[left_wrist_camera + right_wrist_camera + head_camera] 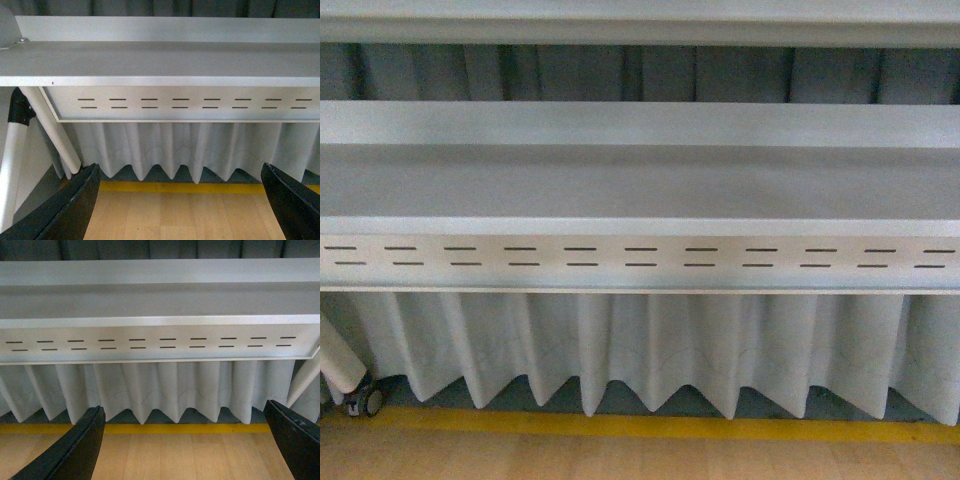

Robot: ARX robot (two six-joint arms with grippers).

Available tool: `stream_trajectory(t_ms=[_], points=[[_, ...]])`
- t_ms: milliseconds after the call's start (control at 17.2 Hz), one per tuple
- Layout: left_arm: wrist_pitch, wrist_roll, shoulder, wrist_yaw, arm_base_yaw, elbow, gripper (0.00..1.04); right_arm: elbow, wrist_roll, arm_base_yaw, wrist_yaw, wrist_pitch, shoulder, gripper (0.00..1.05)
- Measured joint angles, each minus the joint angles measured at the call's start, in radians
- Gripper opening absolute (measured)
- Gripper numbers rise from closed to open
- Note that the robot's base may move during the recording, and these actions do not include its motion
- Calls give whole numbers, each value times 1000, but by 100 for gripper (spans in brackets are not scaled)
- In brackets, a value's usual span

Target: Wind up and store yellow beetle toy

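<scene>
The yellow beetle toy is out of view in all three views. My left gripper (180, 205) is open, its two dark fingers (65, 210) spread wide over bare wooden floor with nothing between them. My right gripper (182, 445) is open too, its dark fingers (75, 452) far apart above the same floor and empty. Neither arm shows in the front view.
A grey table (640, 180) with a slotted front panel (640, 257) spans the front view, a second grey shelf (640, 20) above it. A white pleated curtain (650, 345) hangs below. A yellow floor line (640, 427) borders the wood. White table legs (50, 130) and a caster (365, 402) stand at left.
</scene>
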Motion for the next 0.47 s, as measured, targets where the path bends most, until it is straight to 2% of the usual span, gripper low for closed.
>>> stream_trajectory(t_ms=[466], points=[[0,0,0,0,0,0,98,0,0,0,0,0,0,98]])
